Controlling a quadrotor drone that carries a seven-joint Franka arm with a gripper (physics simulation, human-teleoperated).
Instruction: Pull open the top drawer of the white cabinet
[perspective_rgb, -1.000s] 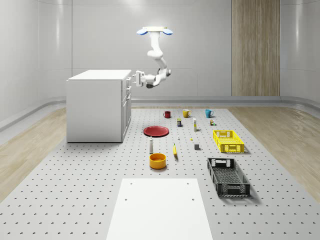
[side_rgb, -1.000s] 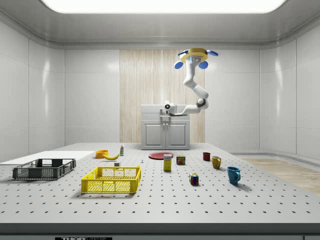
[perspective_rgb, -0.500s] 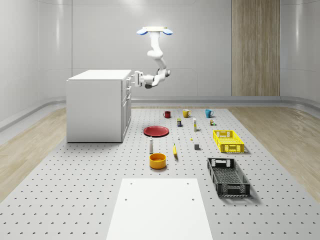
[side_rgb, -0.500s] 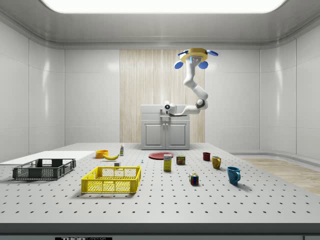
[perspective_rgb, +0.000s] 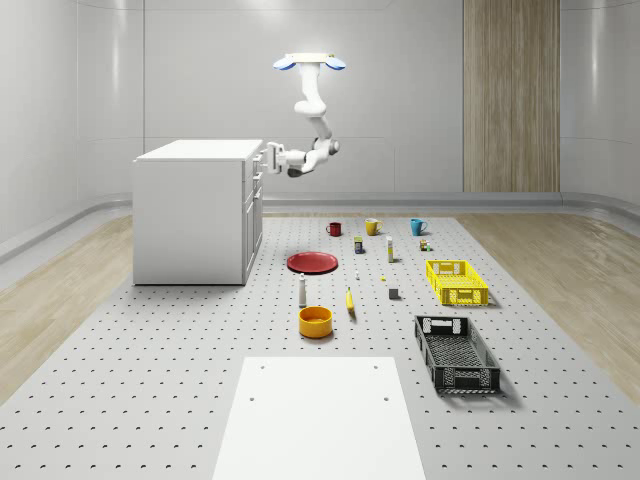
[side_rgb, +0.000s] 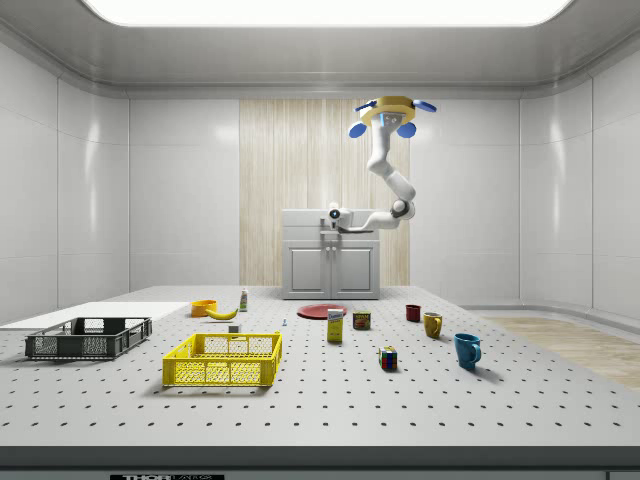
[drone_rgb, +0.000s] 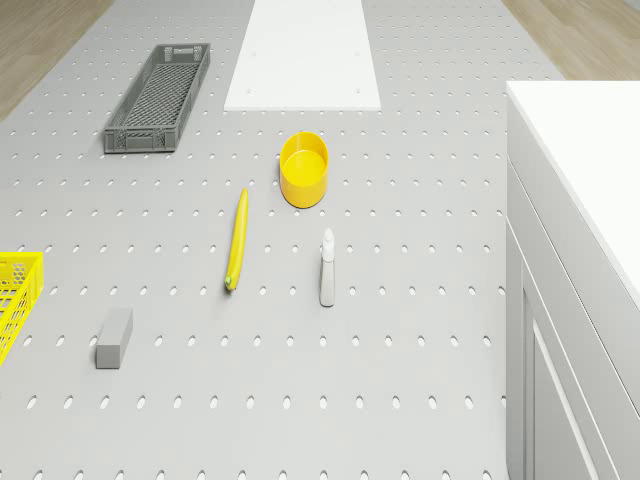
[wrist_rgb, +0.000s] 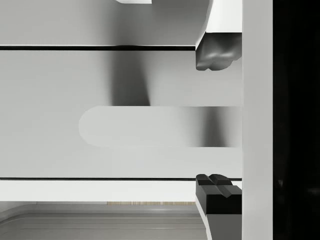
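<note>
The white cabinet (perspective_rgb: 190, 215) stands at the whole-scene view's left, its drawer fronts facing right. The drone (perspective_rgb: 310, 63) hovers high in front of it, over the floor near the red plate. The arm reaches down and across to the top drawer (perspective_rgb: 256, 163). My gripper (perspective_rgb: 266, 157) is right at that drawer front. In the wrist view the drawer front (wrist_rgb: 100, 80) is very close, and its flat handle (wrist_rgb: 150, 126) lies between the two fingertips (wrist_rgb: 216, 52). My gripper (wrist_rgb: 216, 122) is open, with a gap on each side of the handle.
On the pegboard floor lie a red plate (perspective_rgb: 312, 262), a spray bottle (drone_rgb: 327, 267), a banana (drone_rgb: 237, 240), an orange bowl (drone_rgb: 304, 168), mugs (perspective_rgb: 372, 227), a yellow crate (perspective_rgb: 457, 281) and a black crate (perspective_rgb: 456, 352). A white mat (perspective_rgb: 318, 415) lies in front.
The arm has stretched a little toward the cabinet, bringing the gripper closer to the top drawer front. The drone holds its place.
</note>
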